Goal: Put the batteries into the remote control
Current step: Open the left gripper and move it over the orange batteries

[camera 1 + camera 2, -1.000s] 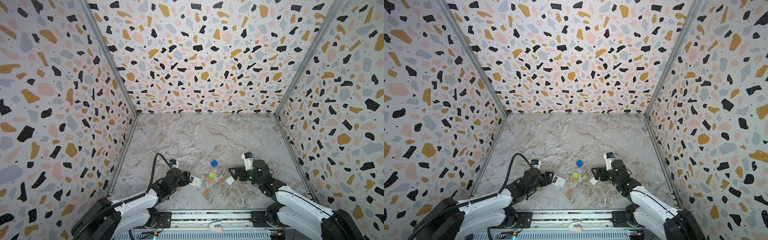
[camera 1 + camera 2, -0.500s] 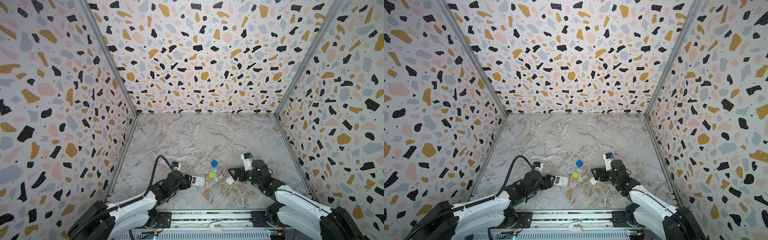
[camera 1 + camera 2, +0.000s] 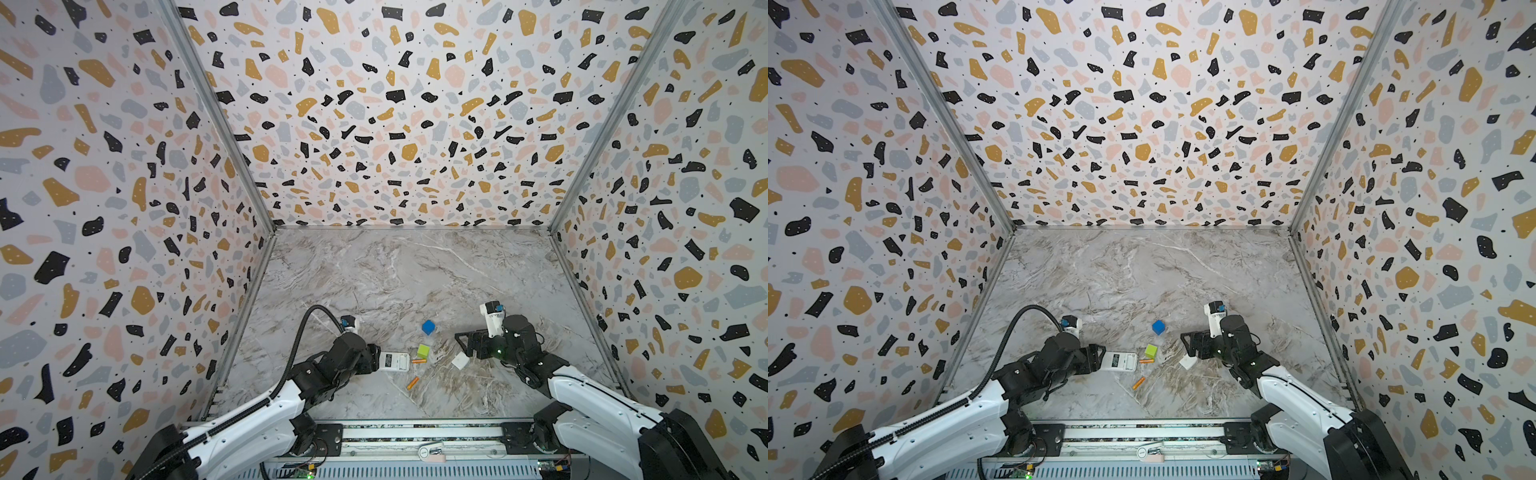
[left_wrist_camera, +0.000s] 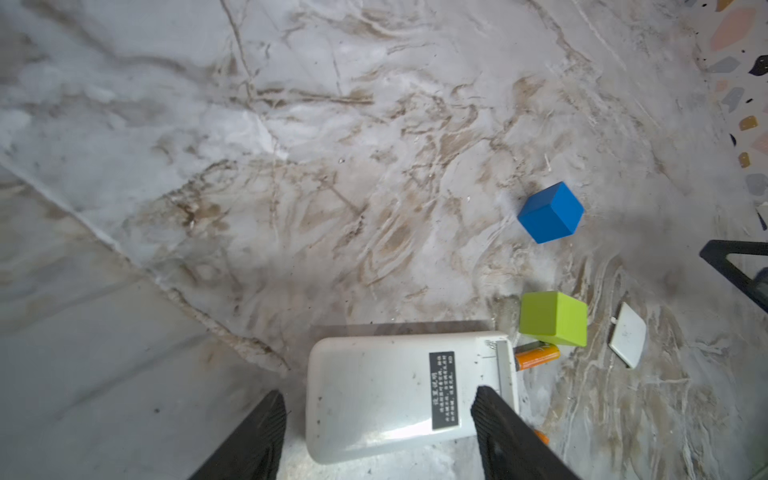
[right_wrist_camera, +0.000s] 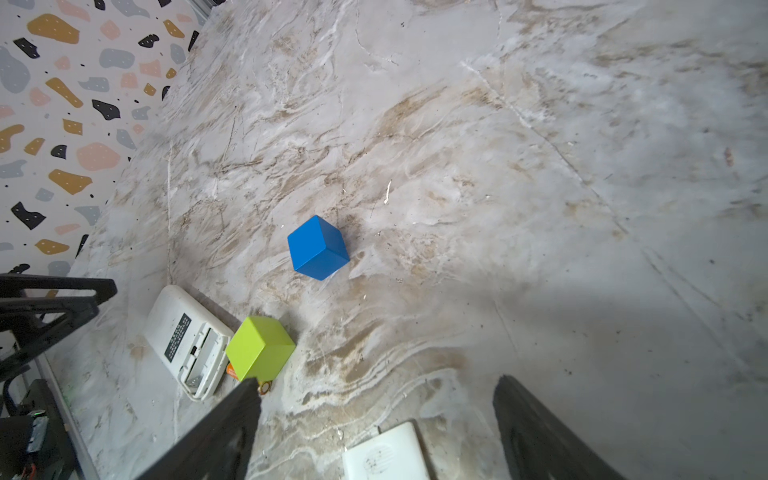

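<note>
The remote control (image 3: 395,361) (image 4: 395,395) lies white back up near the front of the floor, its battery bay (image 5: 203,359) uncovered at the end by the green cube. My left gripper (image 3: 375,359) (image 4: 377,392) is open and straddles the remote's other end. One finger overlaps the remote's edge, and a small gap shows at the other. One orange battery (image 3: 419,361) (image 4: 536,356) lies just off the bay end, and a second battery (image 3: 412,382) lies nearer the front. My right gripper (image 3: 464,345) (image 5: 378,381) hangs open and empty over a small white square piece (image 3: 460,360) (image 5: 386,453).
A green cube (image 3: 423,351) (image 5: 261,352) sits against the remote's bay end, right above the near battery. A blue cube (image 3: 428,327) (image 5: 318,248) stands a little farther back. Terrazzo walls close in the marble floor (image 3: 395,274) on three sides, and a rail runs along the front.
My left gripper is still at the same end of the remote. The remote has turned from slanted to lying level across the view. The right arm has not moved.
</note>
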`<action>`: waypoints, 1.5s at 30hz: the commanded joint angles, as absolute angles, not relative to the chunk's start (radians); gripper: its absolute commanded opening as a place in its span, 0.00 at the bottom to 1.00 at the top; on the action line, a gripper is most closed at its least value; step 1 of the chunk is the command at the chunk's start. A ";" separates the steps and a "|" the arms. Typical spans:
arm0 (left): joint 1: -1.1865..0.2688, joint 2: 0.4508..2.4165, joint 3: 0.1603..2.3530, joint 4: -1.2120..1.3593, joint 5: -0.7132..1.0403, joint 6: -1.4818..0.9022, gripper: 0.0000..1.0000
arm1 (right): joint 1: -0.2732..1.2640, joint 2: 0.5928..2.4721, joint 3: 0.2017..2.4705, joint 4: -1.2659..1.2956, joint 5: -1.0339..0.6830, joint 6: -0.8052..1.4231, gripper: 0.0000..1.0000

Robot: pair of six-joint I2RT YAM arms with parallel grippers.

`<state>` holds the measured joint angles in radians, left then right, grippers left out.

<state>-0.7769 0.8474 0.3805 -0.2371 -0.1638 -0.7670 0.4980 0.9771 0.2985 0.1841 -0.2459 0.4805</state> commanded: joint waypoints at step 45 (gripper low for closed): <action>-1.138 1.557 0.982 -0.578 -0.028 -0.563 0.35 | 0.327 0.774 0.292 0.093 -0.271 0.325 0.98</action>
